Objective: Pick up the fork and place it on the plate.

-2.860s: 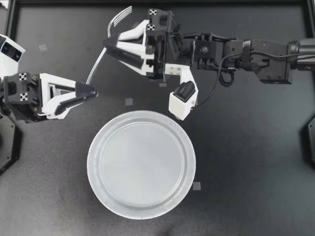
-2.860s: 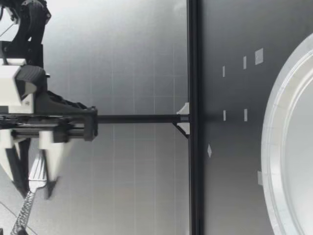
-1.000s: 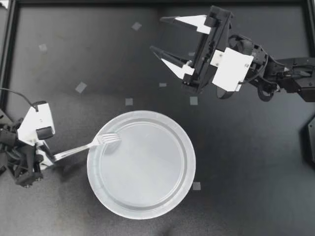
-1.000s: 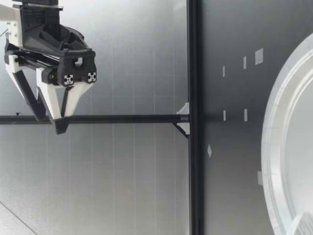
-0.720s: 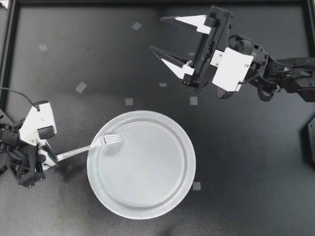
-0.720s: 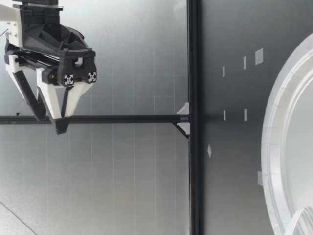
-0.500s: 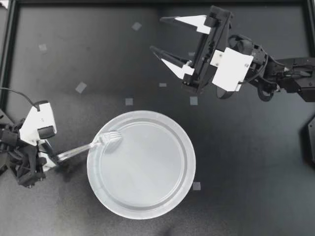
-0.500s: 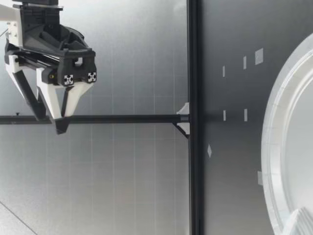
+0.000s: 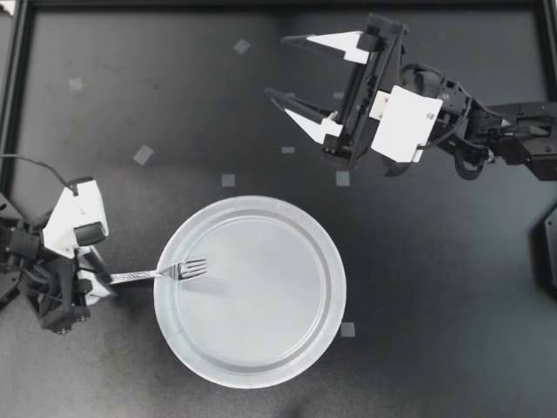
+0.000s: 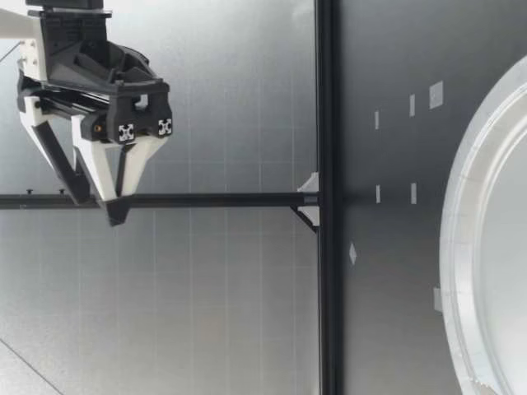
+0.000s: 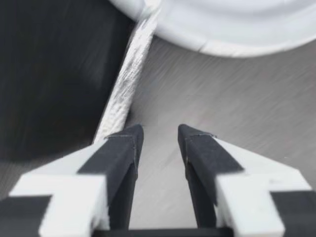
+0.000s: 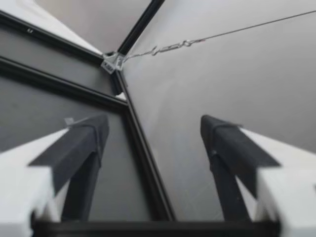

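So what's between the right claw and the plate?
Top view: only table and small tape squares between my right gripper and the plate.

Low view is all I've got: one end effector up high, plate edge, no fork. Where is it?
Observer: Top view has the fork lying across the rim of the plate, tines inside and handle sticking out toward the left end effector.
Operator: Left holding it?
Observer: No. The left wrist view shows its fingers open. The handle is beside one finger, not between them.
Operator: And the right?
Observer: The right end effector is open wide with nothing between its fingers, clear of the plate.
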Tool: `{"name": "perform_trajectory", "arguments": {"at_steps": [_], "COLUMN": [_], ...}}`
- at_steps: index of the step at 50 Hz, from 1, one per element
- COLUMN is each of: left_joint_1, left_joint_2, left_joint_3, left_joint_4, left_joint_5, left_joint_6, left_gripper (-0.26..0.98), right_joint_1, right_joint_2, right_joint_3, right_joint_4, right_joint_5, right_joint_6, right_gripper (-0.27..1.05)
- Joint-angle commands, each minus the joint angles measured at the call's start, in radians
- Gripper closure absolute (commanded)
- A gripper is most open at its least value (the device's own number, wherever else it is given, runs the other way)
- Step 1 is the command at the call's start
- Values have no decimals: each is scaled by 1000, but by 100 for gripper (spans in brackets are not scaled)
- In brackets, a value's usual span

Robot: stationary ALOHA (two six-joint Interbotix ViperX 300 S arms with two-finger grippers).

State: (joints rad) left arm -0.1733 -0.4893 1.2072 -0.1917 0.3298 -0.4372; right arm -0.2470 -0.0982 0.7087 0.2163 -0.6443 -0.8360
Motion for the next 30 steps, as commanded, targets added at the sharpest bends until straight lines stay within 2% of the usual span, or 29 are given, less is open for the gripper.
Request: {"name": "perform_trajectory", "arguments": {"at_steps": [1, 8, 13, 16, 20, 25, 30], "left_joint_1": [-3, -3, 3, 18, 43, 69, 83], "left_joint_2": [-61, -153, -249, -308, -379, -442, -446], "left_joint_3": [-55, -91, -117, -124, -117, -91, -61], "left_joint_4": [14, 57, 101, 106, 106, 107, 107], "left_joint_5": [-29, -110, -225, -295, -354, -365, -377], "left_joint_6": [15, 60, 112, 147, 187, 221, 230], "left_gripper": [31, 31, 31, 31, 31, 31, 31], "right_joint_1": [0, 12, 51, 74, 112, 158, 202], "right_joint_2": [-28, -46, -86, -109, -140, -158, -158], "right_joint_3": [-12, -25, -61, -78, -89, -86, -63], "right_joint_4": [3, 5, 3, 3, 3, 3, 3], "right_joint_5": [12, 83, 179, 218, 252, 264, 262], "right_joint_6": [8, 57, 158, 206, 279, 377, 506], "right_gripper": [6, 7, 7, 7, 7, 7, 7]}}
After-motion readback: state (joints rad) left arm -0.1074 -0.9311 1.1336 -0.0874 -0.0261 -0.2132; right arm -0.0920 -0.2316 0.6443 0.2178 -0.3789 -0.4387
